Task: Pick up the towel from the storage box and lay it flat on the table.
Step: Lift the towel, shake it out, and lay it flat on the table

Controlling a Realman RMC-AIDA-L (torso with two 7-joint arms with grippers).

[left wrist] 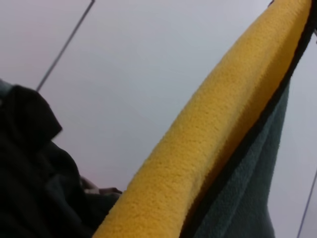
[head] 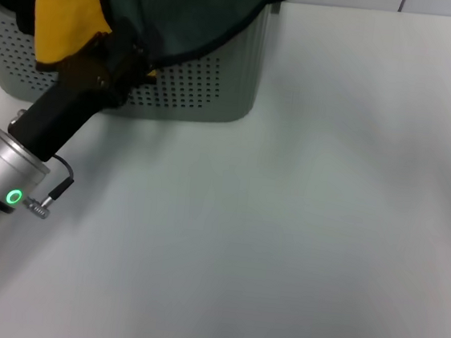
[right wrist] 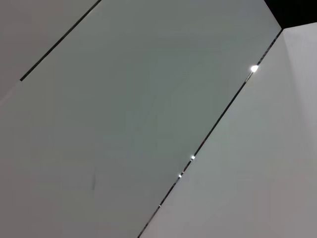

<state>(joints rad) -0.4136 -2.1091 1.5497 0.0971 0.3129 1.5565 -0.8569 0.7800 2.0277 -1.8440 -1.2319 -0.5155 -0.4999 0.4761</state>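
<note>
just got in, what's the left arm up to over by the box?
The left tool is at the storage box in the table's far left corner, up against the towel. The towel bunches above the rim, yellow face hanging left and teal draping over the front; nothing is on the table yet. Only a sliver of the right arm is in the head view.

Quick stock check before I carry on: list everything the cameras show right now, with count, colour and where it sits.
towel: one, dark teal-green with a yellow-orange face and black edging, lifted over the storage box, partly draped on its front rim
storage box: one, pale grey-green with rows of small holes, far left of the table
black cloth: one, dark, at the left of the storage box, beside the towel
table: one, white, under everything
left hand: one, black, at the box front, against the towel; silver arm behind it
right hand: not in view
</note>
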